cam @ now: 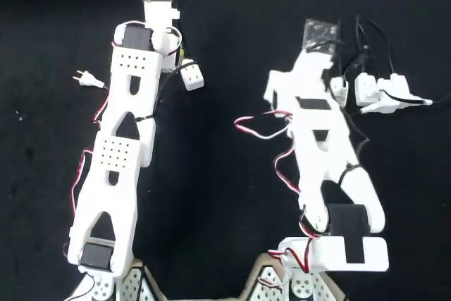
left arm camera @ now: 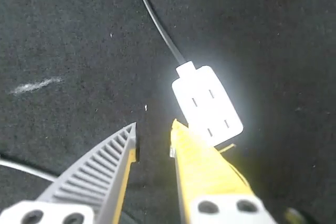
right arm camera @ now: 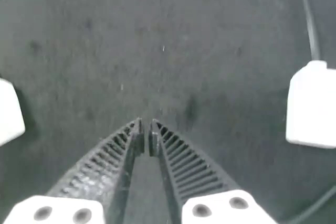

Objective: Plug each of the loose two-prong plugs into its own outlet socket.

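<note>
High view: plug [cam: 86,77] is lying loose at upper left, outlet [cam: 192,74] sitting empty | left gripper [left arm camera: 153,129] hovering parted, holding nothing | right gripper [right arm camera: 146,127] pressing closed on nothing | judging this plug is awaiting insertion

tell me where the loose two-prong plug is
In the high view, the two-prong plug lies on the tabletop just left of the left arm.

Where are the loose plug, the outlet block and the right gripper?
loose plug [cam: 87,80], high view, its white body.
outlet block [left arm camera: 207,106], left wrist view, its socket face.
right gripper [right arm camera: 145,128], right wrist view, between fingertips.
</note>
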You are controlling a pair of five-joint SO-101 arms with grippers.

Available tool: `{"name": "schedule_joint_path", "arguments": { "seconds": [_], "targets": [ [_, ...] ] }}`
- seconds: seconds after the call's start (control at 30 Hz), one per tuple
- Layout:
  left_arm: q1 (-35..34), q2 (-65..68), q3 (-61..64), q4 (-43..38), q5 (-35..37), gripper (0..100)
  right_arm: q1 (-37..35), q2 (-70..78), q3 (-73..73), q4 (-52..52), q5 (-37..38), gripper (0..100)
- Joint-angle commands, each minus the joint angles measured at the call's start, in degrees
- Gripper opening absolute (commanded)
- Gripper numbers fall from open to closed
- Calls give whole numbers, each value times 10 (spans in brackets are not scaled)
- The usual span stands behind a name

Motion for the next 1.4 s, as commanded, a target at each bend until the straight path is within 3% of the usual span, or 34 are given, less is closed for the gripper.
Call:
{"name": "schedule_joint_path", "arguments": {
  "seconds": [0.0,0.13,0.33,0.57,0.77,0.97,1.2,1.37],
  "targets": [
    [-38,-55,-17,55,4,119,3,-73,19,18,4,15],
    [-89,-91,-17,55,4,120,-14,-165,60,47,69,15],
    [-135,-156,22,55,4,120,-97,-287,159,50,129,15],
    [-201,-281,297,54,4,118,-133,-332,208,48,125,15],
    [-211,-406,522,32,4,118,-133,-324,258,6,43,15],
    [-224,-501,786,-114,5,118,-133,-317,323,-94,43,15],
    [-224,-661,1132,-365,4,117,-133,-317,327,-105,71,15],
    [-218,-762,1283,-457,4,117,-133,-316,337,-107,104,15]
  ]
}}
